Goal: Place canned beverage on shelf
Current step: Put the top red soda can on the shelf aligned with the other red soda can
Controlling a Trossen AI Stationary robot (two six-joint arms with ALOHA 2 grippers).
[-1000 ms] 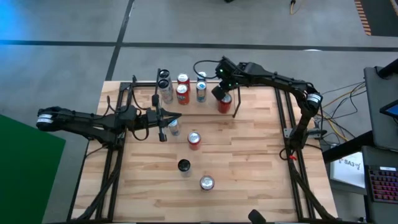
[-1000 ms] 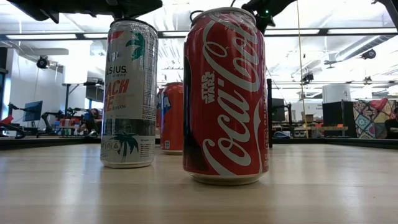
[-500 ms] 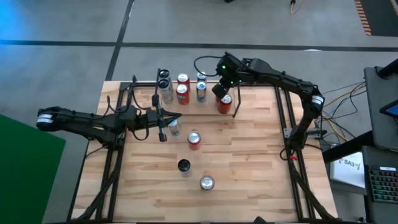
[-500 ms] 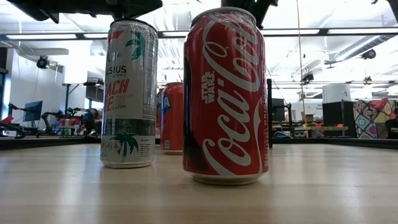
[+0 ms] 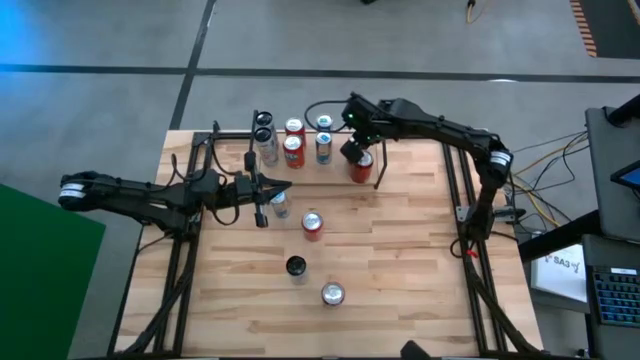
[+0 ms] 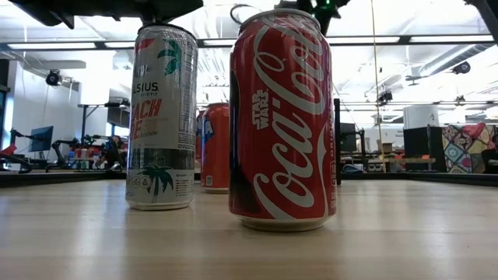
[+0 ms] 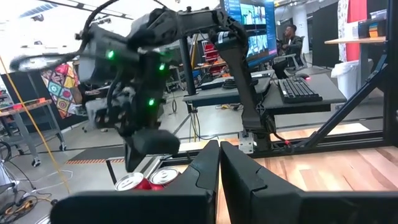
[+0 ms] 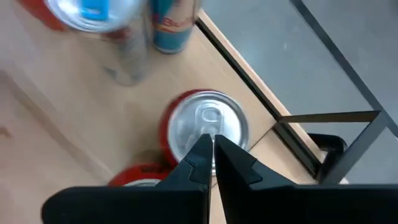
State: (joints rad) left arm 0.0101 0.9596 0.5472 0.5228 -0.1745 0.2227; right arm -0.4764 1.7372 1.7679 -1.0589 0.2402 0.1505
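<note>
The shelf (image 5: 381,168), a thin black rod rack, stands along the table's far edge and holds several upright cans (image 5: 293,150). A red can (image 5: 361,167) stands upright on its base at the shelf's right end. My right gripper (image 5: 352,150) hangs shut just above this red can's silver top (image 8: 208,124), pointing steeply down. My left gripper (image 5: 272,190) is shut and level left of the table's middle, next to a silver can (image 5: 280,206). In the left wrist view its shut fingers (image 7: 205,171) face my right gripper (image 7: 149,144). My right gripper's shut fingertips (image 8: 200,152) stand over the near part of the red can's top (image 8: 208,121), coming from above and slanting down. I cannot tell whether they touch it. The can stands upright on the shelf floor.
Loose cans stand on the table: a red one (image 5: 313,225), a dark-topped one (image 5: 296,267) and a silver-topped one (image 5: 332,294). In the low view a Coca-Cola can (image 6: 282,120) and a Celsius can (image 6: 162,117) stand close. Black side frames (image 5: 470,230) flank the table.
My right arm has shifted a little above the shelf's right end, with its wrist turning slightly. Its gripper stays shut over the red can. No can has moved.
</note>
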